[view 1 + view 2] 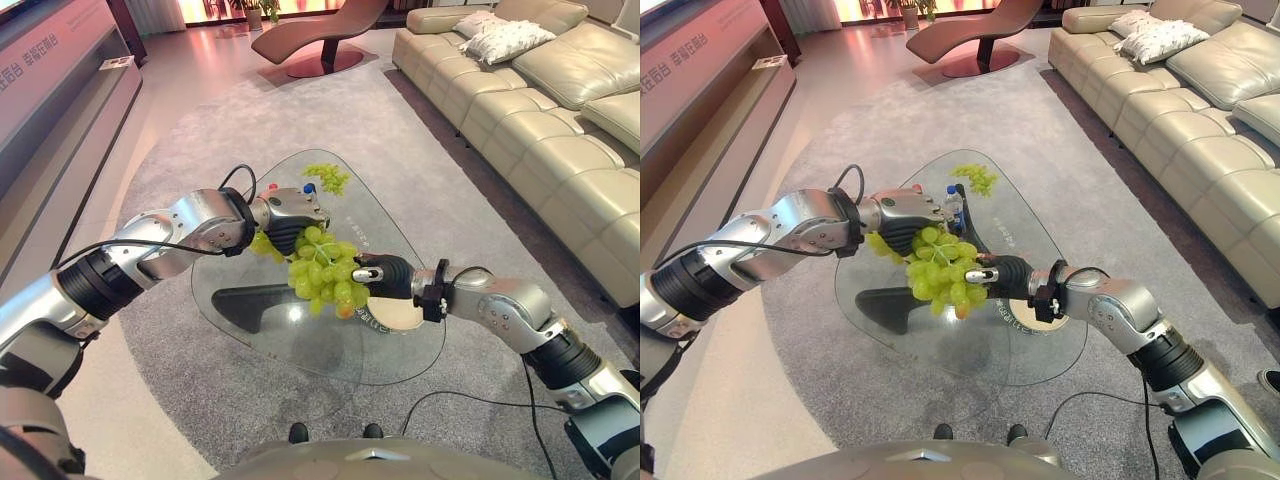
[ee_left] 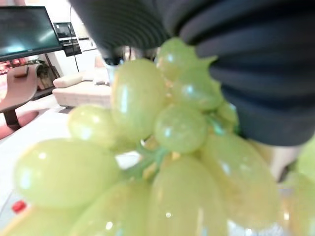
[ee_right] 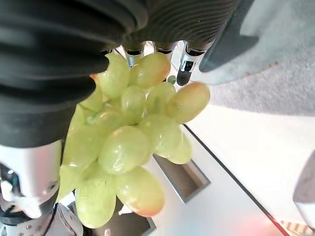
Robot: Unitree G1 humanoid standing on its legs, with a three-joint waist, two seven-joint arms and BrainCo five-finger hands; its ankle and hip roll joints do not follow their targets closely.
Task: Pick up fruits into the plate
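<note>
A large bunch of green grapes (image 1: 325,275) hangs above the glass table (image 1: 300,340), just left of a cream plate (image 1: 405,318) near the table's right edge. My left hand (image 1: 288,222) reaches in from the left, its fingers curled over the top of the bunch; the grapes (image 2: 147,147) sit right against it. From the right, my right hand (image 1: 385,275) reaches open around the bunch's other side above the plate; the grapes (image 3: 128,142) lie between its thumb and fingers (image 3: 186,66). A second, smaller green bunch (image 1: 328,177) rests at the table's far end.
A small bottle with a blue cap (image 1: 310,189) stands on the table behind my left hand. The dark table base (image 1: 255,300) shows through the glass. A cream sofa (image 1: 560,120) runs along the right, and a brown lounge chair (image 1: 320,35) stands at the back.
</note>
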